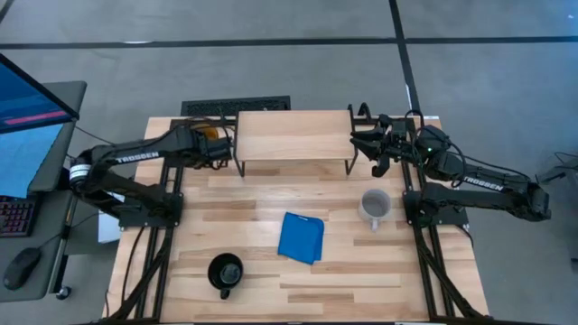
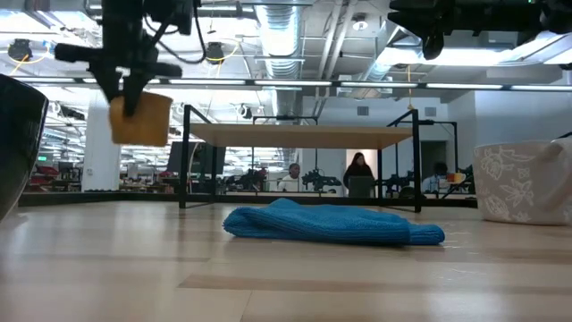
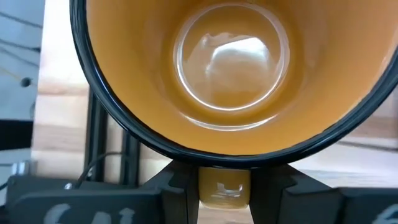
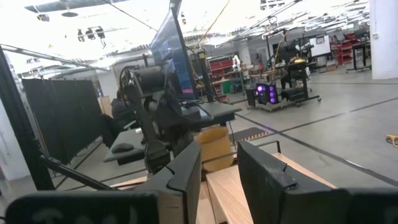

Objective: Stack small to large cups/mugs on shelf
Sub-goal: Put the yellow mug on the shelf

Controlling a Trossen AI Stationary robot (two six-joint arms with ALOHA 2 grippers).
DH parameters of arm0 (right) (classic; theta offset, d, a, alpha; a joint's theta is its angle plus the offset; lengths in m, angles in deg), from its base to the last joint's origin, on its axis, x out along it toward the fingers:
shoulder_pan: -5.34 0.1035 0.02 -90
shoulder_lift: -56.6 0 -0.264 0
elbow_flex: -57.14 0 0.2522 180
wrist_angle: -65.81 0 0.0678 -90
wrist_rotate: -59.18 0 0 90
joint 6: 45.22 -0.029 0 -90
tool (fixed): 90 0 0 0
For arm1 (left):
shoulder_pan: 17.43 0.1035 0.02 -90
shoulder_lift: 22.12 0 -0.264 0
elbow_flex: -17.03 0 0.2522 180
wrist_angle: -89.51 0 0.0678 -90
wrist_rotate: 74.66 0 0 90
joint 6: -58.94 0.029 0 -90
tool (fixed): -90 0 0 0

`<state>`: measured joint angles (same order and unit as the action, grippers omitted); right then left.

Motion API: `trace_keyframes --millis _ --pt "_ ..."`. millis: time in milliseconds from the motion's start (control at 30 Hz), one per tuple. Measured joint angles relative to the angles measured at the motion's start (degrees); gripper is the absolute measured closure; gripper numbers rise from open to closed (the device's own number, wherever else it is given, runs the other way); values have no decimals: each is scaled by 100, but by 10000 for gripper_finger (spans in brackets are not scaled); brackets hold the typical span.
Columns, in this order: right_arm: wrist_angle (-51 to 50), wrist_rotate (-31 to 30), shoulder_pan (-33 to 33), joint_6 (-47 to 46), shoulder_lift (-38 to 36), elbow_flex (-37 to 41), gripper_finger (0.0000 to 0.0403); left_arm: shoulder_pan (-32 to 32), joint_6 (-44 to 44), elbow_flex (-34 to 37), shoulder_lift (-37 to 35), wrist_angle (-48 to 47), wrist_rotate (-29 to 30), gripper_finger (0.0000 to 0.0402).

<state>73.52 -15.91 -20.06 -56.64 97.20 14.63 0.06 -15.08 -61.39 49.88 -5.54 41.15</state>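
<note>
Yellow mug (image 3: pixel 233 68) in L hand (image 3: pixel 224 186)

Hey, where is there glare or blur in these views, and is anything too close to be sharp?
Left wrist view: the yellow-orange mug fills the frame, a pale sheen on its inner bottom. Low view: ceiling lights blow out behind the shelf; the black mug at the edge is a soft dark mass, and the blue cloth is sharper. Right wrist view: the near fingers are soft, and the background is washed bright.

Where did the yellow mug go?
The yellow mug is up in the air in the left claw, beside the left end of the shelf, which has nothing on it yet.
</note>
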Motion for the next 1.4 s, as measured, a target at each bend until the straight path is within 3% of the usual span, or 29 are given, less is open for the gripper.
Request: trace_keyframes --millis 467,767,1033,1400 --pt "0 0 -141 -12 -2 0 276 0 521 -1548 -6 -421 392 321" --pt "-21 0 -144 -14 -2 0 276 -143 1404 -2215 -2 461 455 321" --pt "-92 0 -101 -63 -1 0 276 -260 1790 -2348 74 1591 243 321" --pt "-221 0 -10 -72 -1 0 276 -275 1642 -2431 1094 2088 161 321"
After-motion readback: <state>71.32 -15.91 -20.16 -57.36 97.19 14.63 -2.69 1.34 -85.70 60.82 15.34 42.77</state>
